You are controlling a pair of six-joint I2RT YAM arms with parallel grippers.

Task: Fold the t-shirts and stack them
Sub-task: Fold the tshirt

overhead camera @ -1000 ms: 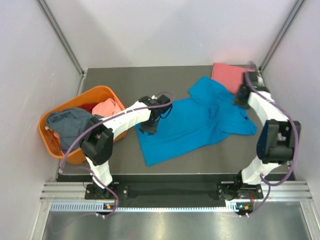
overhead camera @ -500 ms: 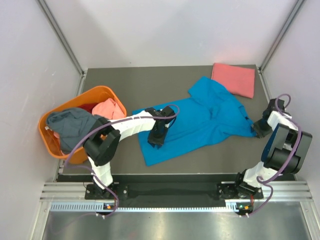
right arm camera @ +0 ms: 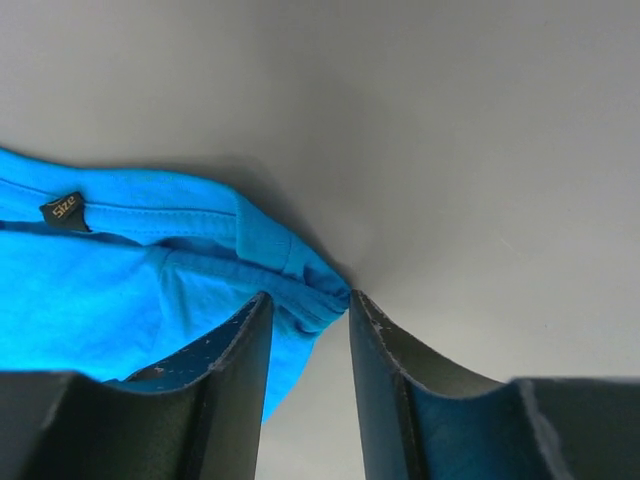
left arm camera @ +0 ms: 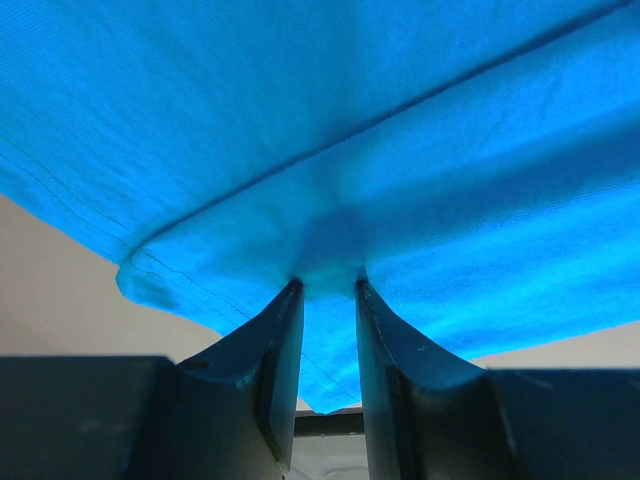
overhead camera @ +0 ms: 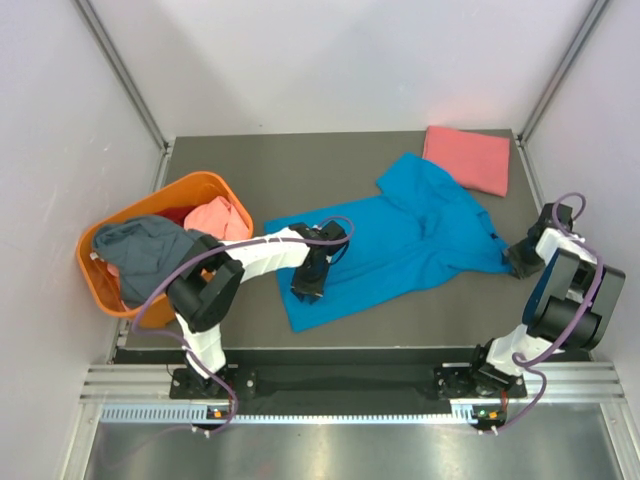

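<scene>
- An orange basket (overhead camera: 108,292) sits at the left edge of the tabletop (overhead camera: 260,170), with one end over that edge.
- A grey-blue t-shirt (overhead camera: 140,250) lies crumpled in the basket. A crumpled salmon-pink t-shirt (overhead camera: 215,215) is heaped at the basket's far right end.
- The left gripper (overhead camera: 308,283) is down on the near left part of the bright blue t-shirt (overhead camera: 400,245), close to the shirt's left edge.
- In the left wrist view, the left gripper (left arm camera: 328,285) is slightly open over the flat cloth of the bright blue t-shirt (left arm camera: 400,120). The fingers stand close together and the cloth at the tips is smooth.
- The bright blue t-shirt lies unfolded and rumpled across the middle of the tabletop, from near the basket toward the right edge.
- A folded salmon-pink t-shirt (overhead camera: 468,158) lies as a flat rectangle in the far right corner, close to the blue one; I cannot tell whether they touch.
- The right gripper (overhead camera: 520,258) is at the blue shirt's rightmost tip, near the right edge of the tabletop.
- In the right wrist view, the right gripper (right arm camera: 307,297) has a finger on each side of the bunched tip. I cannot tell whether it pinches the cloth. A size tag (right arm camera: 63,209) shows on the bright blue t-shirt (right arm camera: 120,290).
</scene>
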